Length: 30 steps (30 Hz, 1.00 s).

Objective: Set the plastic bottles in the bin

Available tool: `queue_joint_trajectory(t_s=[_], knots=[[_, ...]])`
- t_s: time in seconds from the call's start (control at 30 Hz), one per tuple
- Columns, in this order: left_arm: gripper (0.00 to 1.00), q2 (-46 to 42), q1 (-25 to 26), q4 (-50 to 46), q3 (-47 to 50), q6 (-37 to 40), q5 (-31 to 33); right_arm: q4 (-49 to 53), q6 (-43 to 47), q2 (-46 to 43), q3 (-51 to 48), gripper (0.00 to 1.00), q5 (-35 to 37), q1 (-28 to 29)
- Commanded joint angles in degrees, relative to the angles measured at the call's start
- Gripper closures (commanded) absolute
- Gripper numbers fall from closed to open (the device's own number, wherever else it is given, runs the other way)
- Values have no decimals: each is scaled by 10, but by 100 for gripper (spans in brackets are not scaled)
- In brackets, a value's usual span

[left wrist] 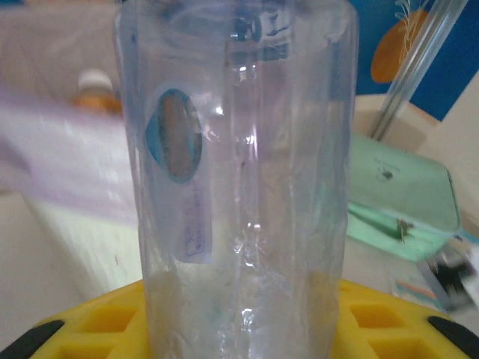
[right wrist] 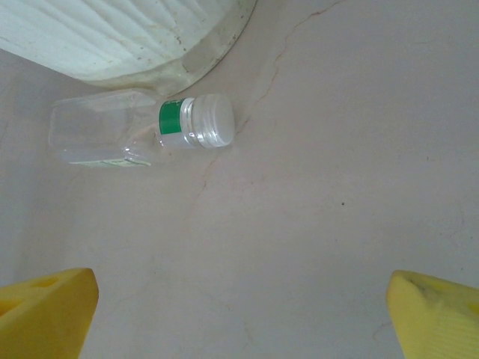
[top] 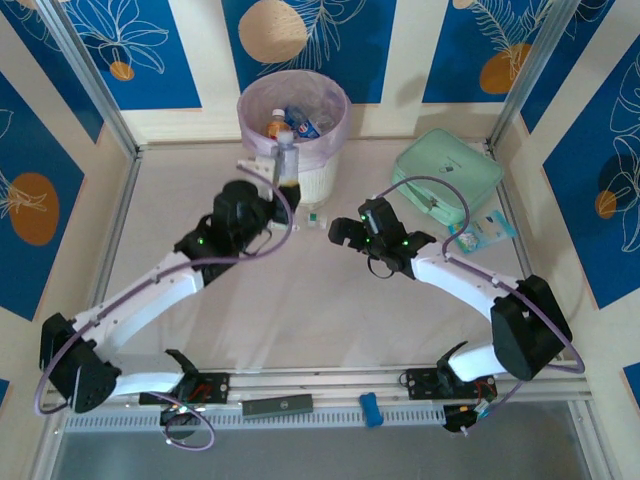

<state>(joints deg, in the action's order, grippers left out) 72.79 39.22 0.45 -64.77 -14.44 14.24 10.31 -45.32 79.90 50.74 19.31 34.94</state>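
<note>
Blue-and-cream panels (top: 150,60) wall a cream-covered table (top: 300,310). The bin (top: 322,178) stands at twelve o'clock with several bottles (top: 300,122) inside. The left claw (top: 283,190) is clamped on a clear bottle (left wrist: 239,187), held upright just beside the bin's six o'clock rim. The right claw (right wrist: 239,318) gapes wide above a small white-capped bottle (right wrist: 142,131) lying on its side at the bin's foot, around five o'clock.

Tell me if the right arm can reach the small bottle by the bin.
Probably yes: the right pincer is open, and the bottle lies just ahead with nothing between; the bin only crowds its far side.
</note>
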Motion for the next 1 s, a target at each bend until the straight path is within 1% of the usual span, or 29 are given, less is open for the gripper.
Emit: queue_joint_trajectory(t_s=[0.0,0.17,0.37,0.57,0.7,0.8,0.97], knots=[[58,43,-31,-36,-97,60,-77,2,-8,-25,-9,1,9,7],[58,134,-72,-96,-247,100,-140,9,-9,-43,-18,1,19,10],[58,260,-113,-182,-425,143,-187,18,-13,-80,-40,1,34,14],[58,380,-145,-259,-596,160,-210,21,-26,-128,-72,1,46,15],[57,446,-156,-309,-699,165,-212,29,-28,-152,-85,1,53,15],[56,473,-158,-333,-731,165,-217,41,-24,-165,-87,1,58,13],[53,486,-157,-342,-731,154,-221,48,-23,-182,-93,1,61,10]])
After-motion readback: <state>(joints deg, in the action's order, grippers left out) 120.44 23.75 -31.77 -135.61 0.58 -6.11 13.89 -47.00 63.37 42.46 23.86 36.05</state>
